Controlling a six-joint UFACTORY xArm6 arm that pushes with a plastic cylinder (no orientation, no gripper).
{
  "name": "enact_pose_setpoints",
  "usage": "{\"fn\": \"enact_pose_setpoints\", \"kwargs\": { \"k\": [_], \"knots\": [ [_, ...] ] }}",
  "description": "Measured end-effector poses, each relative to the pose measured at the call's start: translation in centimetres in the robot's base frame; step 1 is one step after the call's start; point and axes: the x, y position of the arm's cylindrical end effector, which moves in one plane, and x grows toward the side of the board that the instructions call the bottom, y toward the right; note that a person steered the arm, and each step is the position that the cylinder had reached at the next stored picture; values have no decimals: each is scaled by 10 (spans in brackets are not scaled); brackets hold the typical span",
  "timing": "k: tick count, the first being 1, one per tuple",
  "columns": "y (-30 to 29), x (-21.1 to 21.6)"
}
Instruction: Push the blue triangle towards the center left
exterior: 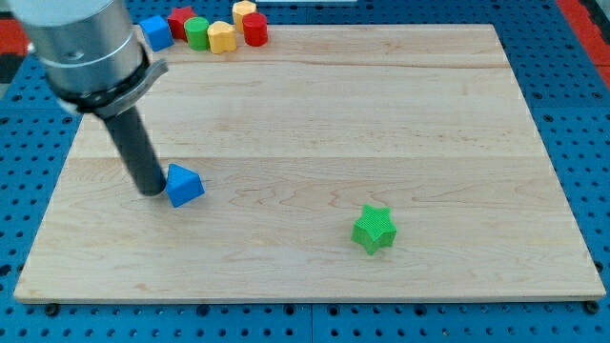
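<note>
While nothing lies along the board's (pixel 457 276) bottom edge, the nearest piece is the green star (pixel 374 230), alone toward the view's lower right and well apart from everything else, so it plays no part in the push. Farther up and to the view's left sits the blue triangle (pixel 185 185), already in the left part of the board at about mid-height. My tip (pixel 152 190) is just beside its left face, touching or nearly so; the exact contact is too fine to tell. The rod has no jaws to open or close, so it grips nothing and can only shove from the side. By my judgement the triangle is close to the centre left already, and the tip stands on the wrong side for moving it farther left: a push from here would drive it toward the view's right. Any further nudge leftward calls for the tip to come round to the triangle's right face first. At the far edge, by the view's top left, a cluster of blocks waits off to the side: a blue block (pixel 156 32), a red block (pixel 181 19), a green cylinder (pixel 197 32), a yellow block (pixel 221 37), another yellow block (pixel 244 11) behind, and a red cylinder (pixel 254 29), packed near one another and clear of the working area.
</note>
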Motion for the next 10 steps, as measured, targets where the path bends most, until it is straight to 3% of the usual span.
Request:
{"fn": "enact_pose_setpoints", "kwargs": {
  "k": [1, 2, 4, 5, 6, 7, 8, 9, 10],
  "knots": [
    [-38, 37],
    [20, 44],
    [36, -43],
    [47, -38],
    [-10, 19],
    [25, 57],
    [91, 40],
    [79, 2],
    [13, -17]
  ]
}}
